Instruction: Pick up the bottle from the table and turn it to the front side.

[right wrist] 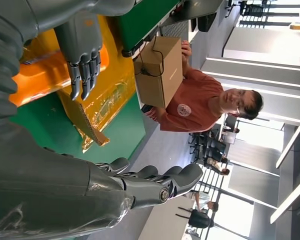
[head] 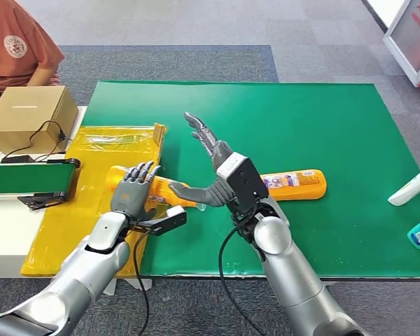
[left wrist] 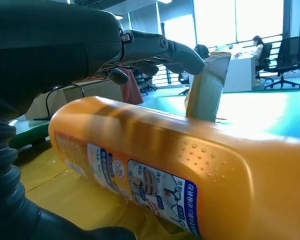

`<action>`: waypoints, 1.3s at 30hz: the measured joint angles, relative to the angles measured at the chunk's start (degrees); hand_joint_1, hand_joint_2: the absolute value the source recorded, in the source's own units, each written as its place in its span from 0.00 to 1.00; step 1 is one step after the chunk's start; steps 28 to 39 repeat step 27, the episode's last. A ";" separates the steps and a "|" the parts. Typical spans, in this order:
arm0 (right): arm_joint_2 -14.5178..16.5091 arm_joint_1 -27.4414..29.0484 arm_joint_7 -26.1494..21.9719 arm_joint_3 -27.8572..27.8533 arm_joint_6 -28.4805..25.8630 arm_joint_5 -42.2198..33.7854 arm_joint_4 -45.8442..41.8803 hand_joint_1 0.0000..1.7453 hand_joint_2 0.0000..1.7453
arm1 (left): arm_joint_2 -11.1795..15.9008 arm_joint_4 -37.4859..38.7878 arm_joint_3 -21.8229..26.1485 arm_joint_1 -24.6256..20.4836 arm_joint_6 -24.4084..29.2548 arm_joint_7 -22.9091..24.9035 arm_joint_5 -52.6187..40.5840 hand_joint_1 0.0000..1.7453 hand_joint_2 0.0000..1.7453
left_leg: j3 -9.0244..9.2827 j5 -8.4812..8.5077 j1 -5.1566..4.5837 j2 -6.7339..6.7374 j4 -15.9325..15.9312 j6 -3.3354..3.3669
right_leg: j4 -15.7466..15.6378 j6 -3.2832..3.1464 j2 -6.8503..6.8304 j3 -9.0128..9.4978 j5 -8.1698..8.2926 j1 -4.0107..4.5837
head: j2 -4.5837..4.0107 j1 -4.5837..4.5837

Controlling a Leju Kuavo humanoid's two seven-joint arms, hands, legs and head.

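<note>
Bottle [head: 163,189], orange and lying on its side, rests partly on the yellow sheet [head: 92,210] at the edge of the green mat [head: 303,119]. We see our left hand [head: 134,187] over it, fingers spread, gripping nothing. Our right hand [head: 208,164] is raised beside it, fingers apart and unloaded. 1 more orange bottle [head: 295,184] lies behind our right wrist.
</note>
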 joint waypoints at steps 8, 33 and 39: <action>-0.21 0.05 -0.03 0.00 -0.28 -0.11 -0.01 0.00 1.00 | 0.02 0.01 0.10 0.32 0.65 -1.49 2.78 0.00 1.00 | 0.00 0.00 0.00 0.00 0.00 0.00 | 0.00 0.00 0.00 0.00 0.00 0.00 | 0.00 0.00; -4.76 3.24 -0.57 -1.13 -3.61 1.23 -4.20 0.00 1.00 | 8.52 -30.47 8.59 10.96 -25.42 -13.12 61.55 0.00 1.00 | 0.00 0.00 0.01 0.02 0.00 -0.01 | 0.01 0.00 0.03 0.02 0.00 0.01 | 0.00 0.01; -4.76 3.24 -0.57 -1.13 -3.61 1.23 -4.20 0.00 1.00 | 8.52 -30.47 8.59 10.96 -25.42 -13.12 61.55 0.00 1.00 | 0.00 0.00 0.01 0.02 0.00 -0.01 | 0.01 0.00 0.03 0.02 0.00 0.01 | 0.00 0.01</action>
